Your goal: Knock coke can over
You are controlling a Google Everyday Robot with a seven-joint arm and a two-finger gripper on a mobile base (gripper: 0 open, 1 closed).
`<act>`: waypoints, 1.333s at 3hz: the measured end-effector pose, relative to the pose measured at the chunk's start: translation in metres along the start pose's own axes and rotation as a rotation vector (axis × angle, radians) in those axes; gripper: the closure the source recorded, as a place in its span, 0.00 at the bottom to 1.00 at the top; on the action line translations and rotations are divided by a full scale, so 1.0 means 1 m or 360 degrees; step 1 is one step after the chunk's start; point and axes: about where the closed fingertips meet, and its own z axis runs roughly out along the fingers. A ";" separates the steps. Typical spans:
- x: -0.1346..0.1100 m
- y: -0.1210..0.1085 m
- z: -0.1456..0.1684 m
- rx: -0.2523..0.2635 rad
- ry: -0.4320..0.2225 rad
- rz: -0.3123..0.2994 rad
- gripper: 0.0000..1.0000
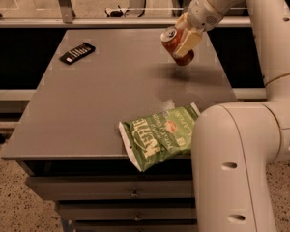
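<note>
The coke can is red with a silver top rim. It is held off the grey table, tilted with its top toward the left, above the table's back right part. My gripper is shut on the coke can, with a pale finger across its front side. The white arm reaches in from the upper right.
A green chip bag lies at the table's front edge, right of the middle. A black remote-like object lies at the back left. The arm's large white base link stands at the front right. Drawers sit under the table.
</note>
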 end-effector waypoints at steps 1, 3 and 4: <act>-0.015 -0.002 0.018 -0.0065 0.0031 -0.0210 0.83; -0.035 0.000 0.045 -0.0165 0.0000 -0.0462 0.36; -0.037 -0.008 0.050 -0.0121 -0.0010 -0.0474 0.13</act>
